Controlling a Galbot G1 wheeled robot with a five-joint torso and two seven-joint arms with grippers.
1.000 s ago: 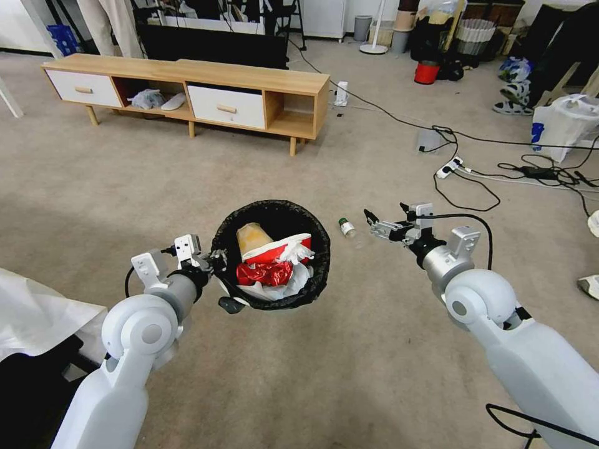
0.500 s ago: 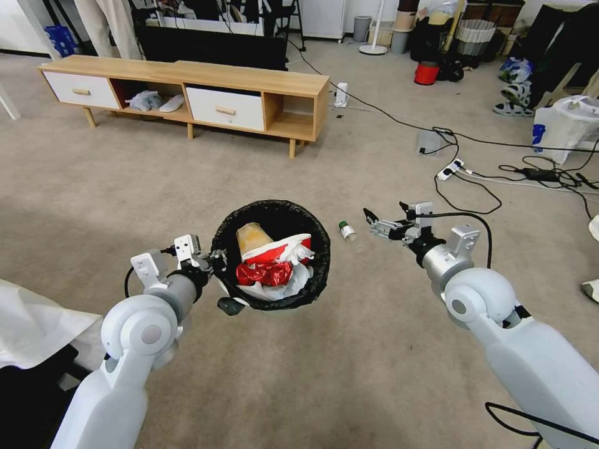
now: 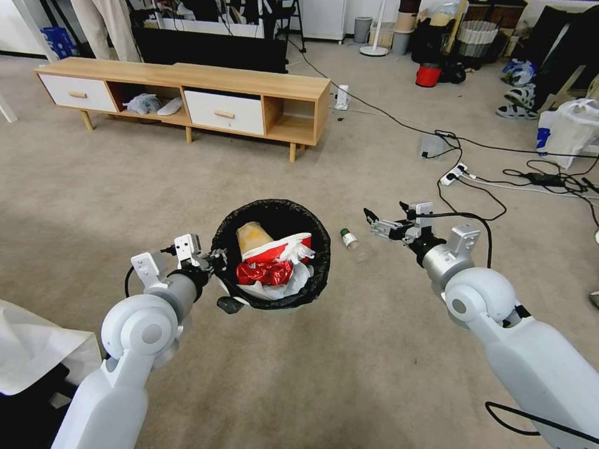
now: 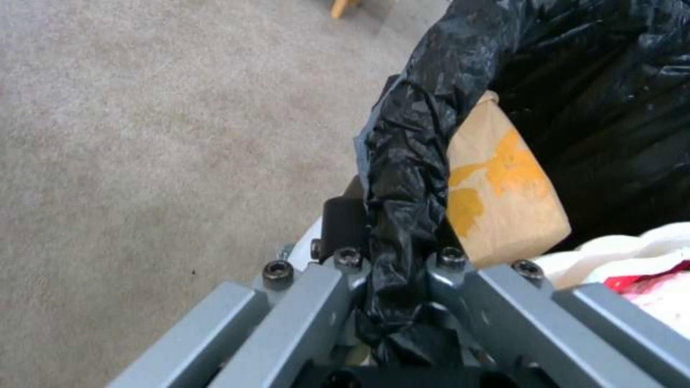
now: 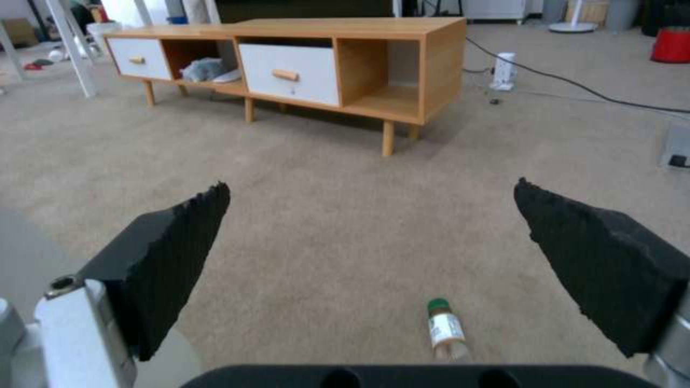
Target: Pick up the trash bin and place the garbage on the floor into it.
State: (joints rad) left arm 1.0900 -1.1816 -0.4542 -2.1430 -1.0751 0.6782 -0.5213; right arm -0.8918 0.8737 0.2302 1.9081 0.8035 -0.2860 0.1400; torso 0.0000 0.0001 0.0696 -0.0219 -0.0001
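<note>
- Left tool (image 3: 215, 259) clamps the bag-covered rim of the trash bin (image 3: 272, 215); the left wrist view shows its jaws pinching the folded black liner (image 4: 402, 178). Bin hangs above the carpet floor (image 3: 349, 374), in front of the robot.
- Bin contents: brown paper cup (image 3: 251, 237), red-white carton (image 3: 277, 244), crumpled red wrapper (image 3: 265, 273), white tissue (image 3: 298, 252).
- Step in hand, by my reading: collecting the remaining garbage. One clear bottle (image 3: 349, 239) with a green cap lies on the floor between the bin and the right tool (image 3: 373, 223).
- Right tool hovers above and just beside the bottle, empty, jaws spread wide; the right wrist view shows the bottle (image 5: 447, 330) low between the foam pads (image 5: 169, 253).
- Next move calls for: lowering the right tool to the carpet, straddling the bottle across its narrow axis, closing, then carrying it over the bin mouth.
- Hard to make out: the bottle's clear body blends into the carpet; the bin's white wall is mostly hidden under the liner; items lower in the bin are covered.
</note>
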